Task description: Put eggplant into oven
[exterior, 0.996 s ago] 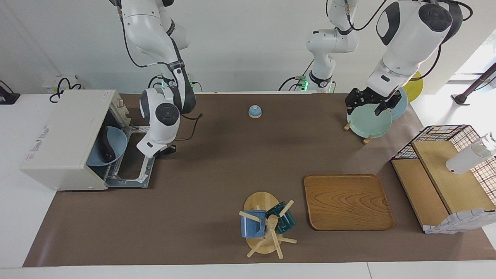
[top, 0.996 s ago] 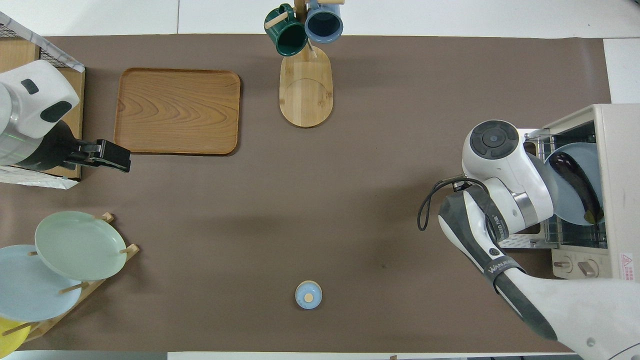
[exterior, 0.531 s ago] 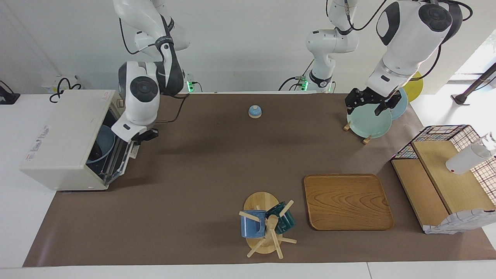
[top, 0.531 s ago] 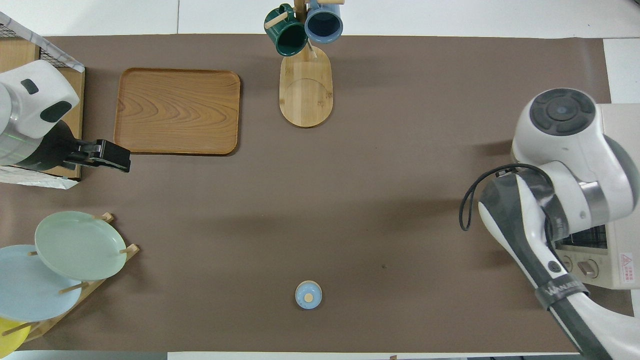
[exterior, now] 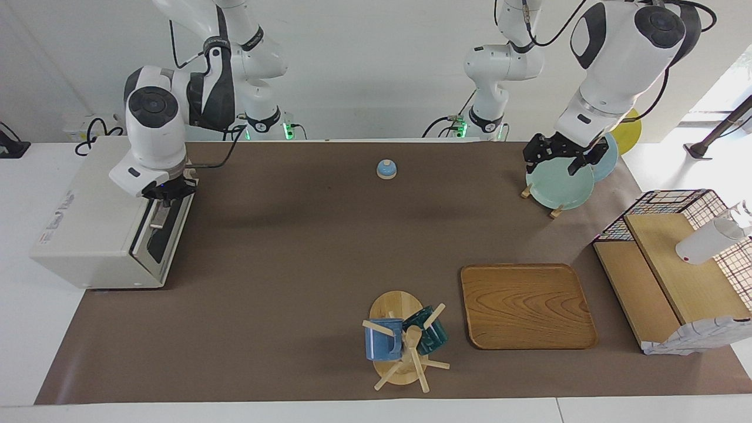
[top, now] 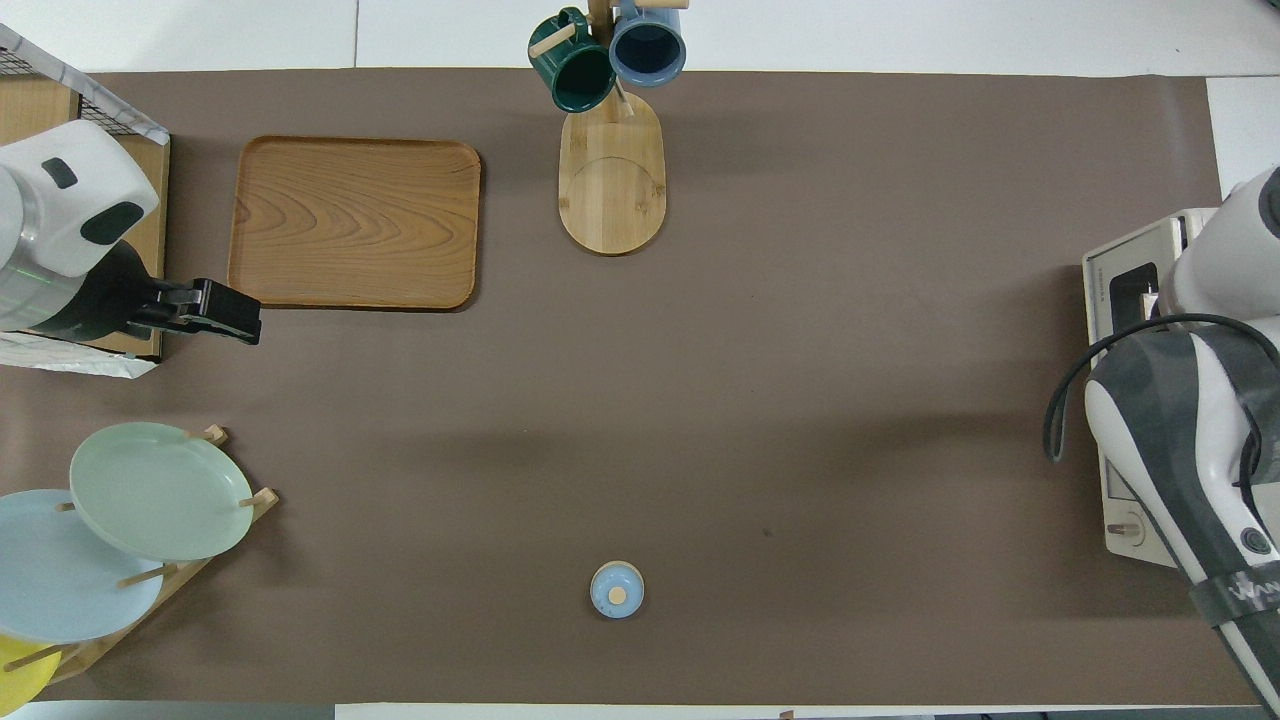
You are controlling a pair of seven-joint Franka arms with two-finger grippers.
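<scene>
Now right gripper (exterior: 166, 192) is pressing at the top edge of the toaster oven (exterior: 97, 217) door, holding it closed; jaw opening: cannot tell. Eggplant not visible, presumably inside. Left gripper (exterior: 565, 154) is waiting above the table between the plate rack (exterior: 555, 188) and the wooden tray, jaws apart, holding nothing.

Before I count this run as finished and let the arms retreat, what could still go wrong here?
The right gripper is at the top edge of the oven door; a careless retreat could drag it open. The eggplant can't be seen, so its placement is unconfirmed. The left gripper hovers between the green plate and the wooden tray.
</scene>
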